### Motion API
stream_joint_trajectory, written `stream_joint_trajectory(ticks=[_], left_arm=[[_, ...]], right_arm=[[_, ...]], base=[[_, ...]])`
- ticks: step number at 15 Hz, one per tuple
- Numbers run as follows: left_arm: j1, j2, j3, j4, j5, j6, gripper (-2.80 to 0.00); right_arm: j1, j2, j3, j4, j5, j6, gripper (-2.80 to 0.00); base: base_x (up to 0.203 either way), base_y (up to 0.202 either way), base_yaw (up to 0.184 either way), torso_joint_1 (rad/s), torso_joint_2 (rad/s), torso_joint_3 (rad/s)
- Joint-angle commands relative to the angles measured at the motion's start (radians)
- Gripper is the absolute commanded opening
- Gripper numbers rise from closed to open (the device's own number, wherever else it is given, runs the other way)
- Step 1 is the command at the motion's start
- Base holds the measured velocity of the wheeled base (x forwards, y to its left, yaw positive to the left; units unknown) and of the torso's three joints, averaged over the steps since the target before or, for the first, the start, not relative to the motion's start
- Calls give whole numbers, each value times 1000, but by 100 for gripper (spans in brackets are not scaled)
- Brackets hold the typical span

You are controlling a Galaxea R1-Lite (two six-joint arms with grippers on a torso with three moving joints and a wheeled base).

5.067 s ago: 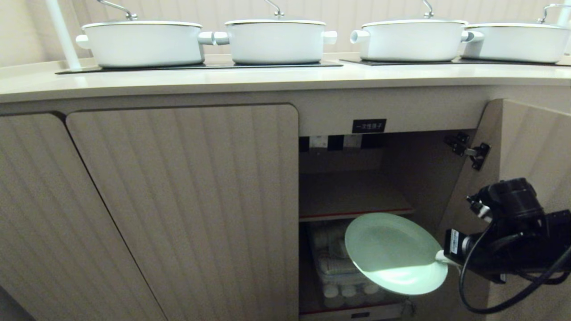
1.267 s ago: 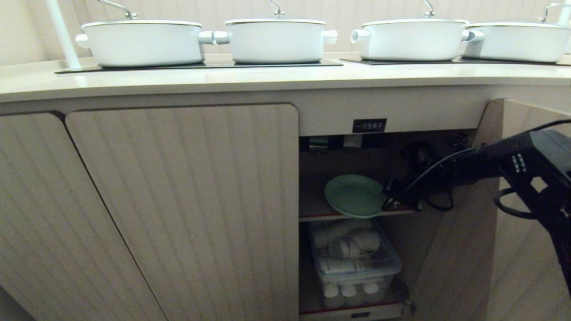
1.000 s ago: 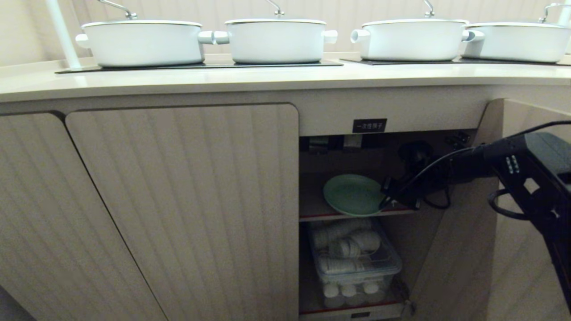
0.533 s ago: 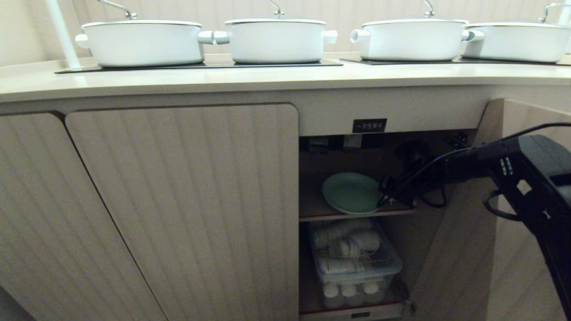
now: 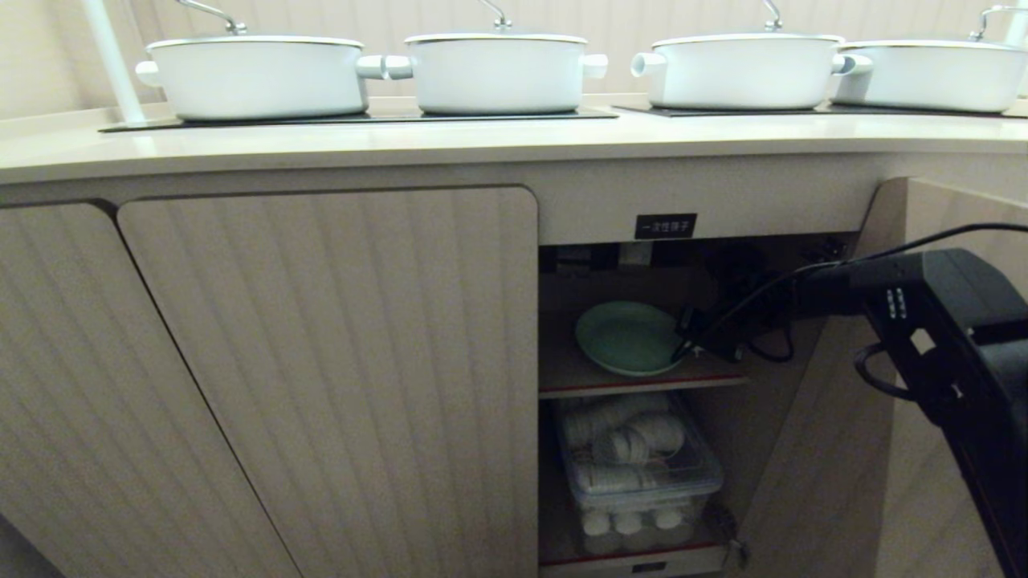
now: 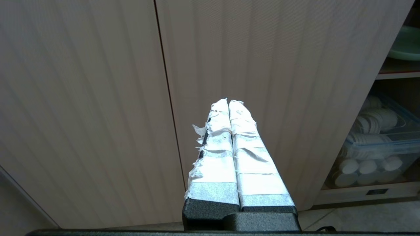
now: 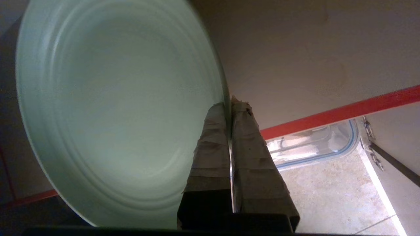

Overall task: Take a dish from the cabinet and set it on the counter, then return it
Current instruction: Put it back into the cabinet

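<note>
Inside the cabinet [image 5: 321, 361], right gripper [image 7: 229, 101] clamped on the dish [image 5: 626, 337] rim, dish apparently resting on the shelf [image 5: 642, 379]; left gripper [image 6: 228, 102] closed, empty.

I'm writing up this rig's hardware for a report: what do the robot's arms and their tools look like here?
The right arm is matte black and boxy, with small white markings on its side and loose black cables looping along it. The right tool has two long tapering fingers wrapped in layered tape. The left tool has matching fingers in white tape, frayed along one edge, on a black base.
</note>
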Motion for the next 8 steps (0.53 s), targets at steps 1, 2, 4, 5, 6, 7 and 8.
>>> stream_joint_trajectory(ticks=[1,2,4,5,6,7,8], left_arm=[[0,0,0,0,0,0,-280],[-1,0,0,0,0,0,-280],[0,0,0,0,0,0,-280],[0,0,0,0,0,0,-280],[0,0,0,0,0,0,-280],[-1,0,0,0,0,0,-280],[-1,0,0,0,0,0,-280]], right_arm=[[1,16,-9,2,1,3,-280],[1,19,-9,1,1,3,-280],[1,27,-13,-3,1,1,-280],[1,29,-13,-4,1,1,-280],[1,32,-13,-4,1,1,-280],[2,36,-13,-5,1,0,-280],[4,38,-13,-6,1,0,-280]], base=[[0,0,0,0,0,0],[0,0,0,0,0,0],[0,0,0,0,0,0],[0,0,0,0,0,0],[0,0,0,0,0,0],[0,0,0,0,0,0],[0,0,0,0,0,0]])
